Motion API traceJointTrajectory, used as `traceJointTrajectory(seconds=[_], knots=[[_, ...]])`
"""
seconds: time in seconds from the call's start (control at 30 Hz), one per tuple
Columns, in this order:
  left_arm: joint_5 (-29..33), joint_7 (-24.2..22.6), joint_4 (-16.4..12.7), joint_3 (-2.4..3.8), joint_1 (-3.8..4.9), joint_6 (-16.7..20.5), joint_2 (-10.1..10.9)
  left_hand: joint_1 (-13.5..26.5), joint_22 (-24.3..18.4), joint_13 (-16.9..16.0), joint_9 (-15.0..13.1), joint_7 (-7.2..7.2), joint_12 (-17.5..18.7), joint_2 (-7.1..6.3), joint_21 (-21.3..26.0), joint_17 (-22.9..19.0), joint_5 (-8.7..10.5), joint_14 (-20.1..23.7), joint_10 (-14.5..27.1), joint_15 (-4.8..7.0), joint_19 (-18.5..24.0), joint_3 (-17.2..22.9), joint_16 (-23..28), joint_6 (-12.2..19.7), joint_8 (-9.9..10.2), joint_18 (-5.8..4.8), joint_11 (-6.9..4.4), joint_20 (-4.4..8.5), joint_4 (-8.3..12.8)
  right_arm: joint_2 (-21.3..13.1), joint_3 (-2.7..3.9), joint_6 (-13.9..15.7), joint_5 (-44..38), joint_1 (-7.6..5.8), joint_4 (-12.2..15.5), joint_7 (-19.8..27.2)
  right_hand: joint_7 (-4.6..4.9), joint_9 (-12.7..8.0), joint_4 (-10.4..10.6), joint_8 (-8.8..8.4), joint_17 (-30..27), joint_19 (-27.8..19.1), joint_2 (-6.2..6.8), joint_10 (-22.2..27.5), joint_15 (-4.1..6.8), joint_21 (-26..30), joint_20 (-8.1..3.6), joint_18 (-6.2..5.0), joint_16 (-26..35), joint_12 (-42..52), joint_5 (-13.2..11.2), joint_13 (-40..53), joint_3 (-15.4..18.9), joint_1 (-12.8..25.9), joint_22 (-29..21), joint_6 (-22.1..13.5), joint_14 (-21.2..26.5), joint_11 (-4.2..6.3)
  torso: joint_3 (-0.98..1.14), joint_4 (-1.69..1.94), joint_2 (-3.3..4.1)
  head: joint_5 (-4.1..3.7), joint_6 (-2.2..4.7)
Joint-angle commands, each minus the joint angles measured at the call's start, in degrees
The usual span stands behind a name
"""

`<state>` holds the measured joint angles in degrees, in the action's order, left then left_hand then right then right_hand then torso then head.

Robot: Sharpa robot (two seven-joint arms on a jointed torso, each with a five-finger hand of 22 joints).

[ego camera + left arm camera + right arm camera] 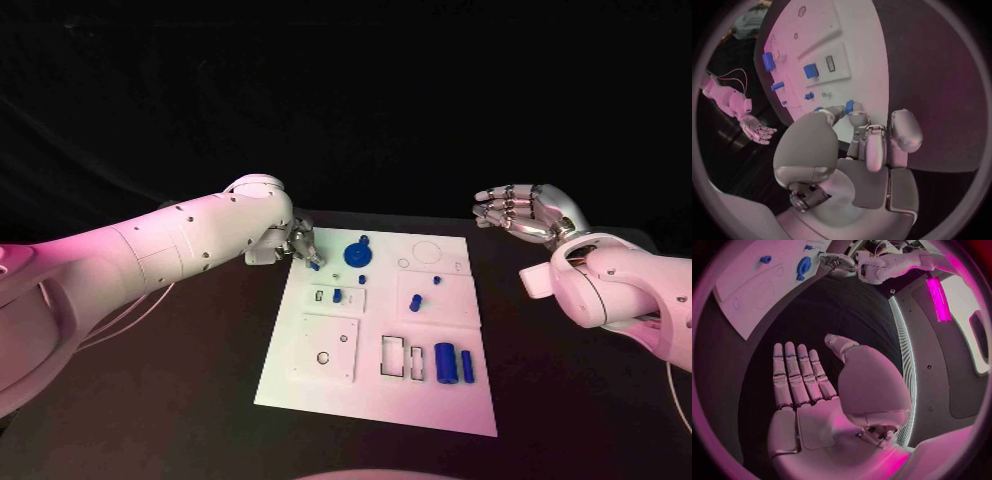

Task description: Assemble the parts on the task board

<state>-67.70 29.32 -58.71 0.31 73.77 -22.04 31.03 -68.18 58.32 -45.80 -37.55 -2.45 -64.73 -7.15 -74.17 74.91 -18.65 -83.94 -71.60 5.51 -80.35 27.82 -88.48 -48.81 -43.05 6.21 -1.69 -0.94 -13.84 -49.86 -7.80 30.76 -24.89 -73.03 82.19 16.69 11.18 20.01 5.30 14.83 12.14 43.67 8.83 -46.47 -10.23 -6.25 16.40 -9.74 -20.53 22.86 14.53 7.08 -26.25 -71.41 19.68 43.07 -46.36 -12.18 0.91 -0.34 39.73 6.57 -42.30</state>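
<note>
The white task board (378, 400) lies in the middle of the black table. My left hand (299, 243) hovers over the board's far left corner and pinches a small blue part (849, 106) between thumb and a fingertip; the same part (313, 265) peeks out below the fingers in the head view. A large round blue piece (358, 248) sits just right of that hand. Two blue cylinders (456, 364) lie side by side near the board's front right. My right hand (526, 212) is raised beyond the board's far right corner, fingers slightly curled and close together, holding nothing (811, 390).
Small blue pieces (415, 301) are scattered over the board's middle, and one (338, 295) sits on a raised white plate. A square white plate (326, 347) with holes lies at the front left. Rectangular cut-outs (392, 356) sit beside the cylinders. Bare black table surrounds the board.
</note>
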Motion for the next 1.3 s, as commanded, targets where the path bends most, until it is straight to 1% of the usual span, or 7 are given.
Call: traceJointTrajectory(seconds=[0.03, 0.23, 0.43, 0.63, 0.9, 1.0, 1.3], knots=[[1.34, -0.02, -0.25, -0.03, -0.07, -0.65, 0.06, -4.47, -0.02, 0.27, -0.31, -0.24, 0.43, 1.25, 0.32, 10.48, -0.34, -4.88, 0.41, -0.32, 0.37, 5.86, 0.37, 1.01, 0.13, -0.31, 0.03, 0.05, 3.09, 0.05, 0.01, -0.8, -0.95, 0.04, -0.01, 0.67, 4.4, -0.09, 0.08, 0.35, -0.11, 0.47, 0.09, -0.46, -0.02, 0.38, -0.05, -0.37, 0.34, 0.35, -0.17, -0.13, 0.31, 0.47, -0.11, 0.41, -0.32, -0.05, -0.01, -0.07, 0.04, 0.0, -0.01], [2.22, 0.02, -1.09, -0.03, -0.22, 0.22, 0.55, -3.47, -0.01, 0.77, -1.03, -0.55, 0.51, 0.39, 0.33, 10.37, 0.45, -4.86, 0.21, -0.66, 0.4, 11.36, 0.42, 1.15, -0.74, -0.31, 0.36, -0.37, 4.28, 0.05, 0.01, -0.81, -1.38, 0.12, -0.1, 0.7, 4.4, -0.09, 0.08, 0.35, -0.11, 0.47, 0.09, -0.46, -0.02, 0.38, -0.05, -0.37, 0.34, 0.35, -0.17, -0.13, 0.31, 0.47, -0.11, 0.41, -0.32, -0.05, -0.04, -0.02, 0.06, -0.1, -0.05], [4.9, 0.2, -2.79, -0.02, -0.28, 1.28, 1.79, -3.04, 0.1, 0.48, -1.19, -0.56, 0.27, 0.23, 0.27, 10.36, 0.67, -4.86, -0.02, -0.68, 0.36, 12.13, 0.42, 1.11, -0.95, -0.32, 0.37, -0.39, 4.5, -0.04, 0.01, -0.79, -1.59, 0.19, -0.16, 0.72, 4.4, -0.11, 0.08, 0.36, -0.14, 0.48, 0.09, -0.46, -0.02, 0.4, -0.05, -0.37, 0.34, 0.36, -0.13, -0.18, 0.33, 0.48, -0.15, 0.41, -0.32, -0.05, -0.04, 0.05, -0.08, -0.03, -0.06], [7.49, 0.3, -6.42, 0.05, -0.27, 2.39, 4.02, -2.8, 0.17, 0.27, -1.26, -0.55, 0.1, 0.16, 0.23, 10.36, 0.76, -4.86, -0.18, -0.68, 0.33, 12.36, 0.42, 1.07, -1.05, -0.33, 0.37, -0.41, 4.53, -0.07, 0.01, -0.8, -1.72, 0.27, -0.3, 0.73, 4.4, -0.11, 0.08, 0.36, -0.14, 0.48, 0.09, -0.46, -0.02, 0.4, -0.05, -0.37, 0.34, 0.36, -0.13, -0.18, 0.33, 0.48, -0.15, 0.41, -0.32, -0.05, -0.12, 0.27, -0.32, 0.09, 0.01], [8.78, 0.19, -12.68, 0.07, -0.32, 4.43, 7.75, -2.1, 0.42, -0.21, -1.48, -0.43, -0.34, -0.24, 0.08, 10.42, 0.84, -4.88, -0.66, -0.64, 0.22, 12.9, 0.39, 0.82, -1.43, -0.36, 0.28, -0.4, 4.68, -0.04, 0.01, -0.88, -1.75, 0.42, -0.51, 0.68, 4.4, -0.11, 0.08, 0.36, -0.14, 0.48, 0.09, -0.46, -0.02, 0.4, -0.05, -0.37, 0.34, 0.36, -0.13, -0.18, 0.33, 0.48, -0.15, 0.41, -0.32, -0.05, -0.25, 0.57, -0.64, 0.04, -0.4], [8.78, 0.09, -14.54, 0.05, -0.66, 5.22, 8.91, -1.72, 0.52, -0.39, -1.59, -0.38, -0.49, -0.42, 0.03, 10.42, 0.9, -4.88, -0.8, -0.62, 0.19, 13.02, 0.39, 0.72, -1.61, -0.38, 0.25, -0.39, 4.63, -0.04, 0.01, -0.93, -1.74, 0.48, -0.59, 0.64, 4.4, -0.11, 0.08, 0.36, -0.14, 0.48, 0.09, -0.46, -0.02, 0.4, -0.05, -0.37, 0.34, 0.36, -0.13, -0.18, 0.33, 0.48, -0.15, 0.41, -0.32, -0.05, -0.32, 0.62, -0.67, 0.04, -0.56], [6.79, -0.76, -18.57, 0.02, -2.29, 7.29, 11.27, -1.18, 0.63, -0.44, -1.76, -0.28, -0.6, -0.81, -0.03, 10.58, 1.1, -4.93, -0.93, -0.59, 0.14, 13.12, 0.31, 0.62, -1.89, -0.39, 0.18, -0.36, 4.58, -0.06, 0.01, -0.97, -1.71, 0.64, -0.68, 0.62, 4.4, -0.11, 0.08, 0.36, -0.14, 0.48, 0.09, -0.46, -0.02, 0.4, -0.05, -0.37, 0.34, 0.36, -0.13, -0.18, 0.33, 0.48, -0.15, 0.41, -0.32, -0.05, -0.19, 0.59, -0.63, 0.16, -0.59]])
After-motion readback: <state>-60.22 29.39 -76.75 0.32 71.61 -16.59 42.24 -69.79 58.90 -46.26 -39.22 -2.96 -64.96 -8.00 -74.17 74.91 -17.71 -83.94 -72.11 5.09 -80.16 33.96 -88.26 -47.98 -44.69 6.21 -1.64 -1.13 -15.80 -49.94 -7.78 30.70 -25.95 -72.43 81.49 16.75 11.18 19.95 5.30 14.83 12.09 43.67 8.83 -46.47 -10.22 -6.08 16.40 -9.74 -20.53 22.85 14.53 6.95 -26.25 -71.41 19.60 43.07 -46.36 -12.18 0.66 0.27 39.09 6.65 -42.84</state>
